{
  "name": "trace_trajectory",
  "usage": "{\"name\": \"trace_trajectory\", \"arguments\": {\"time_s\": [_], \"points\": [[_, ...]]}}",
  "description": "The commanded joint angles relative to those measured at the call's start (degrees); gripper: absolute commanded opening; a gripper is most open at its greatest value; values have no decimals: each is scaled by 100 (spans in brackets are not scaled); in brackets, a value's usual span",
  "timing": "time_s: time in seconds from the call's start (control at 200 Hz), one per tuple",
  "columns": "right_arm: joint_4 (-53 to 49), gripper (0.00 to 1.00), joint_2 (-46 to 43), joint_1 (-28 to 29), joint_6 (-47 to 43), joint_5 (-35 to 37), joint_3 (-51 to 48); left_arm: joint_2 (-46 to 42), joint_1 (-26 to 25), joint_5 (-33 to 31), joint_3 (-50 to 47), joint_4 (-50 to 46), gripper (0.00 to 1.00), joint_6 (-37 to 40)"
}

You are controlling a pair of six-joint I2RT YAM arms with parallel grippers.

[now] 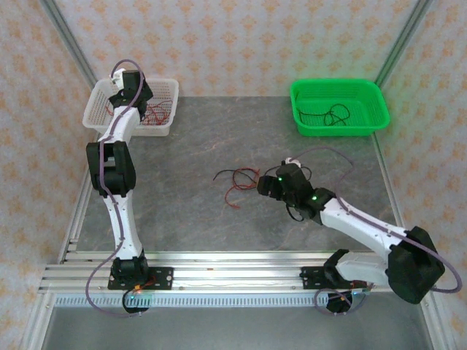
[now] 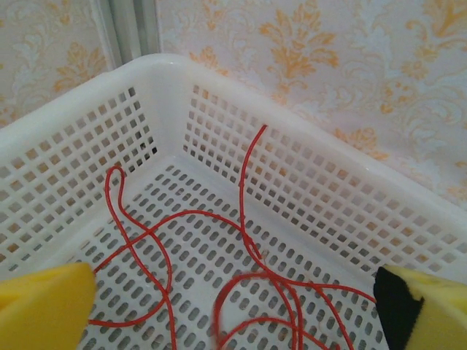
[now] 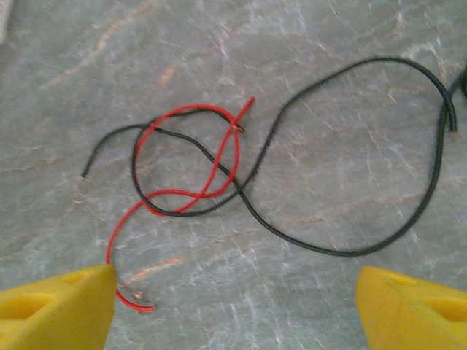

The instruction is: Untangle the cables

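Note:
A red cable [image 3: 191, 109] and a black cable [image 3: 321, 250] lie crossed and looped through each other on the grey table, also seen from above as a small tangle [image 1: 235, 186]. My right gripper [image 3: 237, 306] hovers open well above the table beside them, nothing between its yellow fingertips [image 3: 62, 306]; the red cable's end lies by the left one. My left gripper [image 2: 233, 313] is open inside the white basket [image 2: 168, 65], above loose red cables [image 2: 248, 244] lying on its floor. From above, the left gripper [image 1: 148, 108] sits in that basket [image 1: 166, 82].
A green basket [image 1: 336, 82] at the back right holds black cables [image 1: 328, 117]. Metal frame posts stand at the table's corners, and patterned walls close in the sides and back. The rail with both arm bases runs along the near edge.

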Motion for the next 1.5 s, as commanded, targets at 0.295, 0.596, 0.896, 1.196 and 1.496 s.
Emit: {"name": "trace_trajectory", "arguments": {"time_s": [0.295,0.596,0.896,1.196,1.496], "points": [[65,79,997,37,243,-1157,159,-781,29,-992,135,-699,99,196],[226,78,1215,28,302,-1028,276,-1574,16,-520,-121,-737,99,236],[209,71,2024,-7,148,-677,976,-2463,10,91,-350,-1181,98,161],[406,61,2663,-214,159,-534,1465,-3649,-119,894,-1681,-1238,95,-235],[405,43,3220,-341,78,-401,1869,-4794,-747,1172,-3588,-837,90,-669]]}}
